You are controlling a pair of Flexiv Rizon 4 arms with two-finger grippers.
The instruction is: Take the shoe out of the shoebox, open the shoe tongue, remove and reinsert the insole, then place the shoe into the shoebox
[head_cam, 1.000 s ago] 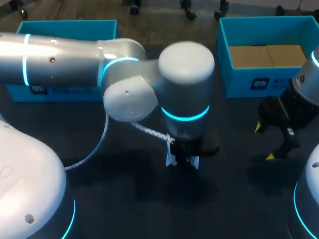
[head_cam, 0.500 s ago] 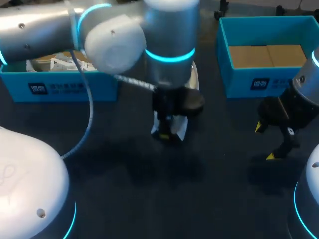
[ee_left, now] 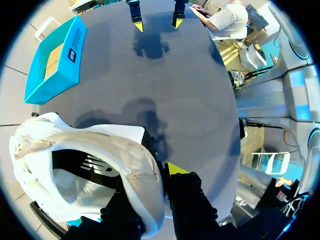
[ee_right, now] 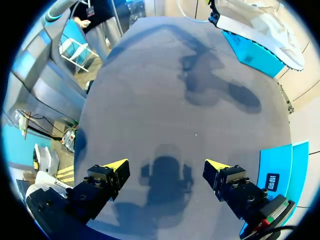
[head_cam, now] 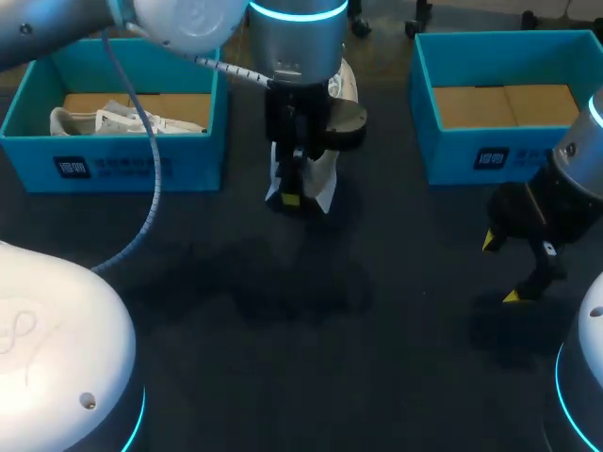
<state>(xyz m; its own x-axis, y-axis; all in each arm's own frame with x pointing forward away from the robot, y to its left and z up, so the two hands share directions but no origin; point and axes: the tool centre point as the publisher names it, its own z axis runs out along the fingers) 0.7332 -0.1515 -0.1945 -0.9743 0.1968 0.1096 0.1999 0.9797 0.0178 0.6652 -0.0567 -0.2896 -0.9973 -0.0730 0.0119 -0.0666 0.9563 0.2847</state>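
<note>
The tabletop (head_cam: 283, 358) is plain dark charcoal. The ten o'clock shoebox (head_cam: 113, 168) and the two o'clock shoebox (head_cam: 452, 155) are bright turquoise with a small dark label and tan cardboard inside. The shoe (ee_left: 90, 155) at twelve o'clock is white and dark inside. The second shoe (head_cam: 104, 121) is off-white. The left hand (head_cam: 294, 193) and right hand (ee_right: 166, 164) are black with yellow tips. The left arm (head_cam: 292, 42) and right arm (head_cam: 579, 160) are silver with glowing cyan rings.

Looks along the black end effector with yellow tips (ee_right: 166, 163), fingers wide apart, nothing between, over the dark grey counter (ee_right: 190, 115). Far ahead, a white fabric shoe (ee_right: 260, 27) beside a turquoise cardboard shoebox (ee_right: 255, 60). Near one finger, a second turquoise box (ee_right: 287, 160).
</note>
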